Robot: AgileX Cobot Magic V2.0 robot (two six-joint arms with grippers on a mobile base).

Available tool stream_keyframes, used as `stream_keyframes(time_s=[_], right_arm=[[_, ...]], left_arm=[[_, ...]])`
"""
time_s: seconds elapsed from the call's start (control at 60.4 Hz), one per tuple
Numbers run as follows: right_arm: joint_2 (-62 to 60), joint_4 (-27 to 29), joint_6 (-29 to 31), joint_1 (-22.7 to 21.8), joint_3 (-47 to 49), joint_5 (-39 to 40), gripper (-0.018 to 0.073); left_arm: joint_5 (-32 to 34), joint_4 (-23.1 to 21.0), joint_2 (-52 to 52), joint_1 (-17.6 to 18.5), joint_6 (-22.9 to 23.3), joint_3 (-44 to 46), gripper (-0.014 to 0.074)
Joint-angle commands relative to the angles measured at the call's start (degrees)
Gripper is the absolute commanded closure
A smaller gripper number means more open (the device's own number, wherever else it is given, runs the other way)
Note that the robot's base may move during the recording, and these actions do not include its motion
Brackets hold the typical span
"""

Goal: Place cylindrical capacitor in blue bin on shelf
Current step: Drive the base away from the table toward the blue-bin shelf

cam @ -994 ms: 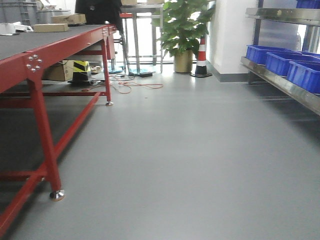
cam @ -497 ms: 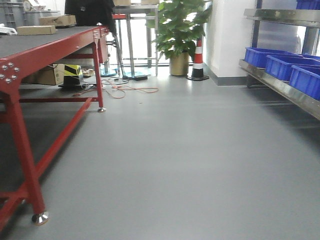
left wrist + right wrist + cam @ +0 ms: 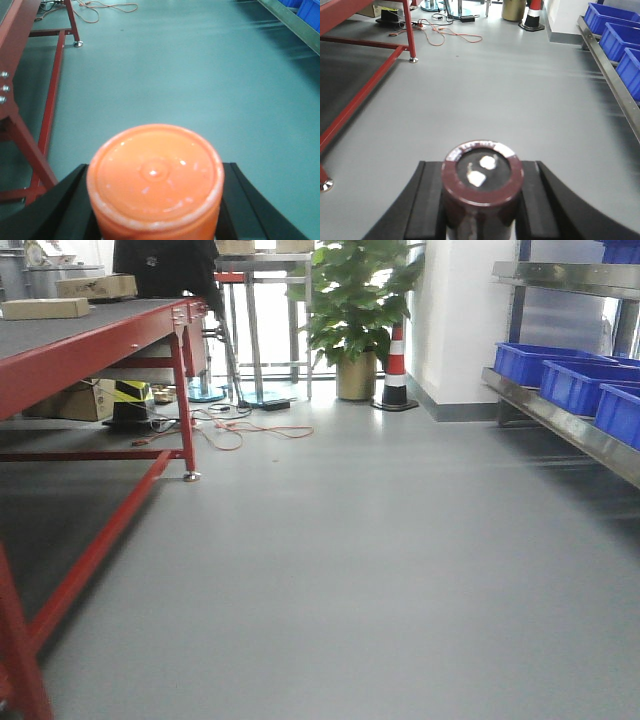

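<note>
On the far left of the front view stands a red-framed tabletop point(image 3: 70, 325) with cardboard boxes point(image 3: 45, 308) on it; it has no part in the task now. Next to the right, in the left wrist view, the left end effector point(image 3: 155, 212) is closed on an orange cylinder point(image 3: 155, 172). Its black fingers point(image 3: 55, 212) press on both sides of it, and grey floor point(image 3: 175, 65) lies beyond.

Further right, the right end effector point(image 3: 481, 205) grips the cylindrical capacitor point(image 3: 482, 175), with dark fingers point(image 3: 427, 200) on its two sides. So the capacitor is in the right grip, over bare floor, well apart from the shelf point(image 3: 607, 75). It seems to stand about upright. Its long axis runs crosswise to the fingers, and the flat end with two pale terminals is turned up toward the wrist camera. The lower end is hidden.

At the far right the steel shelf carries blue bins point(image 3: 620, 40), open at the top.

I judge that the carrying step is in hand: the part is grasped but not yet brought to a bin. The next move calls for bringing the base closer to the shelf. The right arm must then reach over a bin rim before the grip opens. Keeping the axis upright should let the capacitor drop in cleanly without striking the rail above.
</note>
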State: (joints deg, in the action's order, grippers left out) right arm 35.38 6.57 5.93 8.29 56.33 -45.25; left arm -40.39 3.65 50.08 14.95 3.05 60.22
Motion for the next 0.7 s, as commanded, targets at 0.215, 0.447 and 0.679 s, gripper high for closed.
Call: stream_keyframes(time_s=[0.215,0.447,0.679], right_arm=[[-0.16,-0.30,-0.04,0.14,0.40,1.22,0.0658],[-0.16,-0.30,-0.04,0.14,0.40,1.22,0.0658],[-0.16,-0.30,-0.04,0.14,0.40,1.22,0.0658]], left_arm=[[1.35,-0.29,-0.19,0.37,-0.03,0.01,0.0707],[1.35,-0.29,-0.19,0.37,-0.03,0.01,0.0707],[1.35,-0.29,-0.19,0.37,-0.03,0.01,0.0707]])
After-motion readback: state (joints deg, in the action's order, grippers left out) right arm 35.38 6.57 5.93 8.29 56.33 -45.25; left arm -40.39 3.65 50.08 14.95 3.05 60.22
